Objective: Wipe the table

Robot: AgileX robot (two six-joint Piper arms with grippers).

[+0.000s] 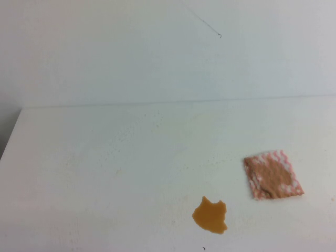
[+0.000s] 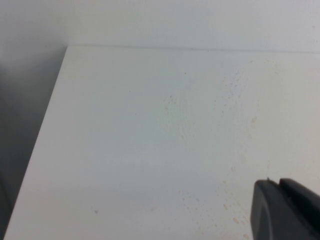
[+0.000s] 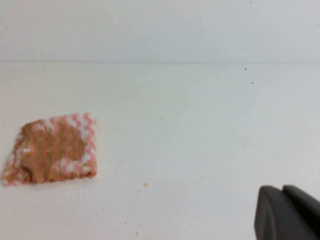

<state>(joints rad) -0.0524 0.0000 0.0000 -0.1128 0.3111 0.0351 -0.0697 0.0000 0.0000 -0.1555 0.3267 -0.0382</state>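
A folded pink-and-white checked cloth (image 1: pixel 273 175), stained brown over most of its top, lies flat on the white table (image 1: pixel 105 168) at the right. The right wrist view shows the same cloth (image 3: pixel 52 148). An orange-brown spill (image 1: pixel 210 214) sits near the front edge, left of the cloth. Neither arm appears in the high view. My left gripper (image 2: pixel 276 184) hangs shut above bare table near the left edge, holding nothing. My right gripper (image 3: pixel 280 190) is shut and empty too, off to one side of the cloth and not touching it.
The table's left edge (image 2: pixel 47 120) drops away to a dark gap. A white wall (image 1: pixel 168 47) rises behind the table's far edge. Faint specks (image 2: pixel 235 220) dot the surface near the left gripper.
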